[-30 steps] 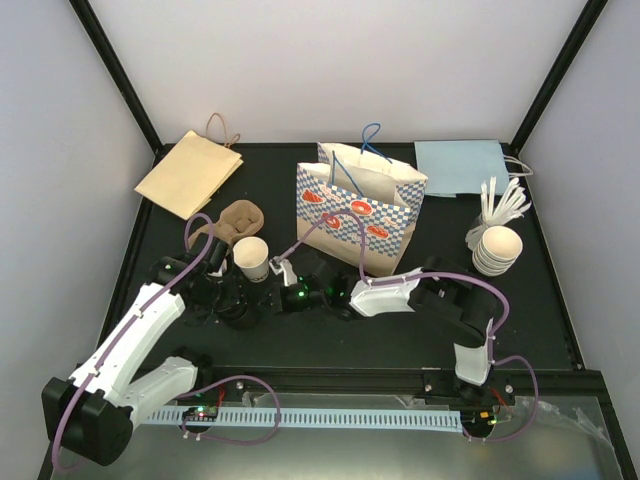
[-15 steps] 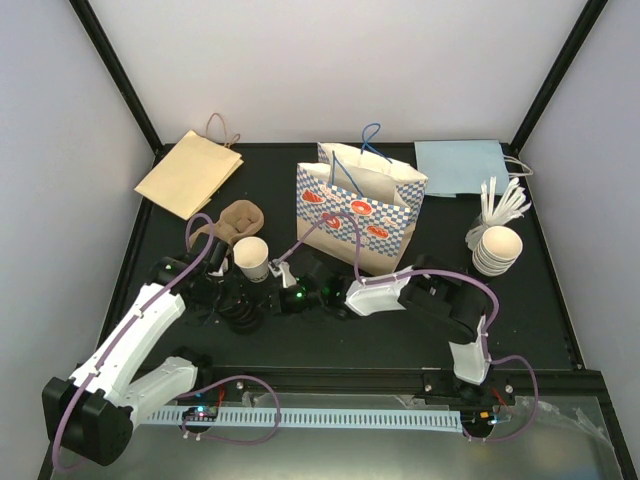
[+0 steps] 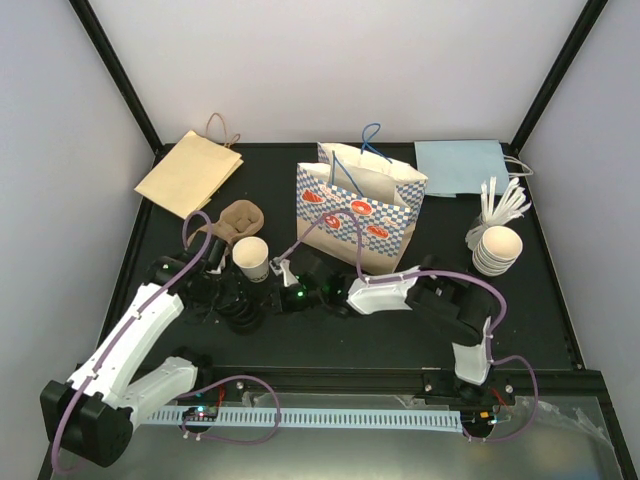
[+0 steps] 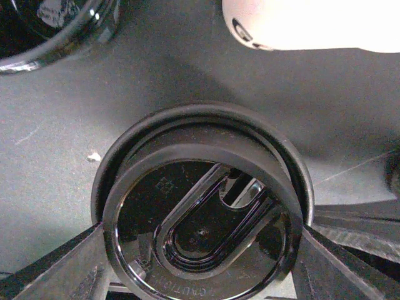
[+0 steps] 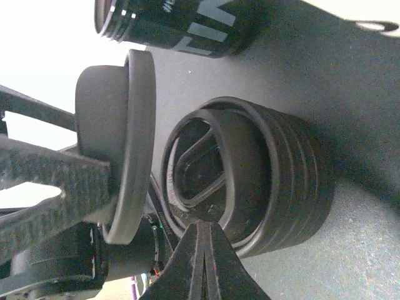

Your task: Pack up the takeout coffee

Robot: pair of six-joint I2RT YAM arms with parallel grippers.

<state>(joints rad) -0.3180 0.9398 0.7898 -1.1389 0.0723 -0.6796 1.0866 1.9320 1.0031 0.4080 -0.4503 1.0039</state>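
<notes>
Left wrist view: a black plastic lid (image 4: pixel 199 240) with a raised oval sip panel is clamped across its rim by the left tool (image 4: pixel 200 250). It hangs just over a stack of black lids (image 4: pixel 206 125) on the worktop. A white paper cup (image 4: pixel 312 25) stands upright just beyond the stack.

From the right wrist, the right tool (image 5: pixel 203 250) has its fingers pressed together, their tips at the near rim of the stack.

The black worktop (image 3: pixel 330 350) is matte, with a few pale scuffs and a crumb. Behind the cup lies a brown pulp cup carrier (image 3: pixel 236 221). At mid-table a blue-and-white checked paper bag (image 3: pixel 360 210) stands upright and open. A flat brown paper bag (image 3: pixel 188 172) lies at the far left corner and a flat light-blue paper bag (image 3: pixel 460 165) at the far right. Nested white bowls (image 3: pixel 497 250) and white plastic cutlery (image 3: pixel 503 203) sit near the right edge. Pale walls (image 3: pixel 330 60) with black corner posts (image 3: pixel 115 70) close in the space.
</notes>
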